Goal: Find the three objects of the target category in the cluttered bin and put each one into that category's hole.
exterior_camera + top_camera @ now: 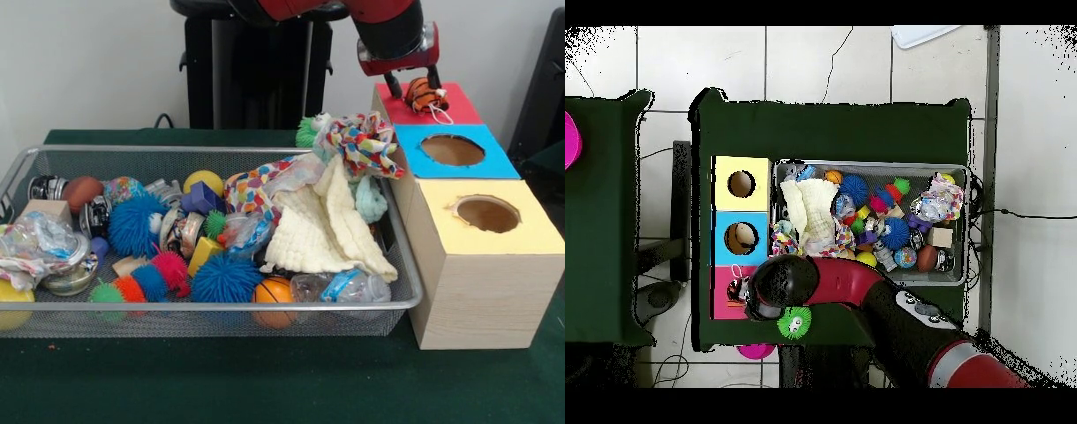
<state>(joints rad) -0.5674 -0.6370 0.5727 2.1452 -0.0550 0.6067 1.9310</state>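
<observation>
The bin (221,306) is a wide silver wire-mesh basket full of toys; it also shows in the overhead view (870,163). To its right in the front view stand three wooden boxes: red top (459,110), blue top (494,163) with a round hole (452,149), and yellow top (530,234) with a hole (487,214). My gripper (413,88) hangs just over the red box, open over a small orange-and-black striped plush toy (425,93) with a white tag. The toy hides the red box's hole. In the overhead view my arm (780,282) covers part of the red box (721,300).
In the bin lie a cream cloth (322,230), a colourful patterned cloth (366,141), blue spiky balls (135,225), an orange ball (275,291), blocks and wrapped items. A green spiky ball (794,322) lies on the table beside the bin, near my arm.
</observation>
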